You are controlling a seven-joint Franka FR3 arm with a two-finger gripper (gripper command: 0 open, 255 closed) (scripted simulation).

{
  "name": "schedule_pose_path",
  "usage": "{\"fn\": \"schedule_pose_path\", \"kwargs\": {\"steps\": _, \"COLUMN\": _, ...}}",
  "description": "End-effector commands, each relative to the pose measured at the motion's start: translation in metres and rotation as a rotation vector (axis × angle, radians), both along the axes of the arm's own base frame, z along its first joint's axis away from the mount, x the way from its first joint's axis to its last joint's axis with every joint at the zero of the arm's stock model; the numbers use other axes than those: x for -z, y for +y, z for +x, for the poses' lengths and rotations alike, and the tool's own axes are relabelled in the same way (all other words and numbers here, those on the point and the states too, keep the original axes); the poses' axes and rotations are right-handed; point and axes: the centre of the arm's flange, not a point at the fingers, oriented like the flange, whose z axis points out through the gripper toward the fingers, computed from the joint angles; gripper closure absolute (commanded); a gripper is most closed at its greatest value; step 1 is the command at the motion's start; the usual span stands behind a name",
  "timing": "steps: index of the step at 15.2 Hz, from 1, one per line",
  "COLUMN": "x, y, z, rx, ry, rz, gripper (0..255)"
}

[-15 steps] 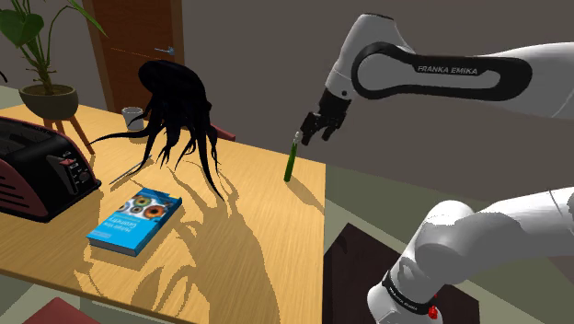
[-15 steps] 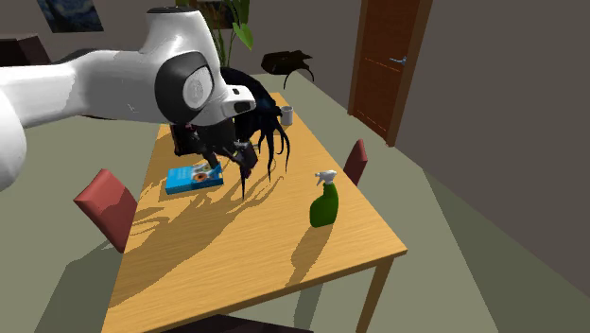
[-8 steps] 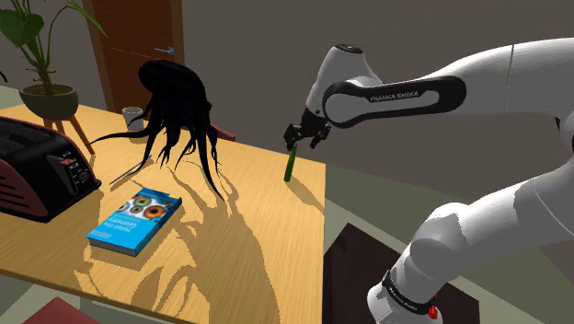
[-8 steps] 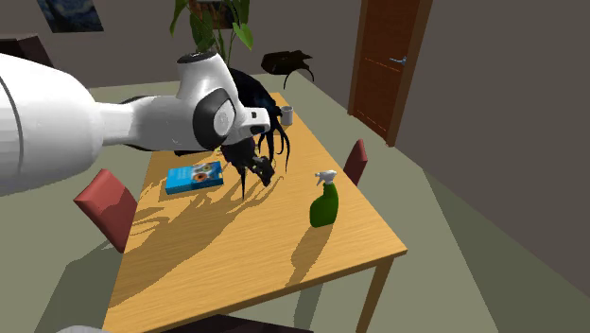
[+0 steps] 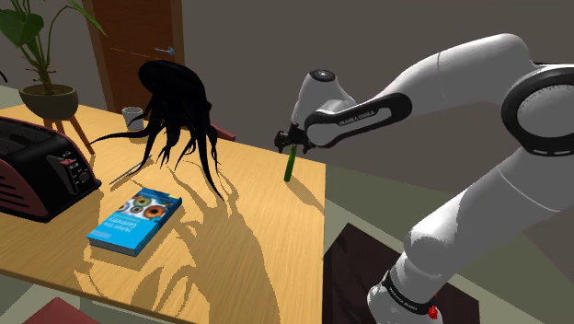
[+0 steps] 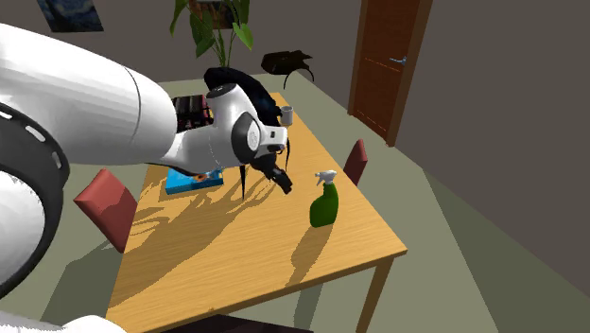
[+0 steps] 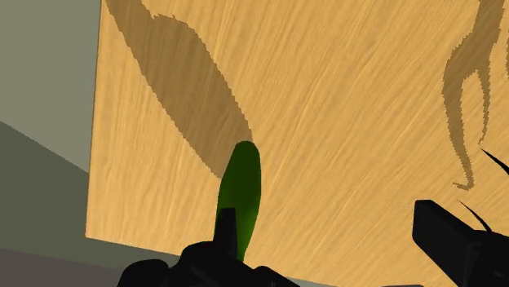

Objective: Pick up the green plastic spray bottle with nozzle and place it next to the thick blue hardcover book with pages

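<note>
Just one green spray bottle (image 6: 323, 208), one blue book (image 5: 135, 221), one gripper (image 6: 282, 184).

Tool (image 6: 282, 182) moved closer to bottle (image 6: 324, 204)

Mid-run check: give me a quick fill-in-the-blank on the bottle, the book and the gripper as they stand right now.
1. The green spray bottle stands ____ on the table, not tipped over.
2. The gripper is ____, holding nothing.
3. The book lies flat, and its cover is coloured ____.
Missing words: upright; open; blue.
</note>
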Motion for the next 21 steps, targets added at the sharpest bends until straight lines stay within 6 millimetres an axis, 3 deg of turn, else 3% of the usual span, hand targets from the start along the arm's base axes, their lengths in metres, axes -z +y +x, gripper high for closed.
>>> {"fn": "schedule_pose_path", "kwargs": {"steps": 1, "x": 0.018, "y": -0.015, "z": 0.012, "rx": 0.072, "ry": -0.022, "rz": -0.015, "gripper": 0}}
{"fn": "schedule_pose_path", "kwargs": {"steps": 10, "x": 0.084, "y": -0.079, "z": 0.059, "rx": 0.361, "ry": -0.103, "rz": -0.084, "gripper": 0}}
{"fn": "schedule_pose_path", "kwargs": {"steps": 17, "x": 0.116, "y": -0.095, "z": 0.068, "rx": 0.361, "ry": -0.103, "rz": -0.084, "gripper": 0}}
{"fn": "schedule_pose_path", "kwargs": {"steps": 21, "x": 0.118, "y": -0.097, "z": 0.069, "rx": 0.361, "ry": -0.103, "rz": -0.084, "gripper": 0}}
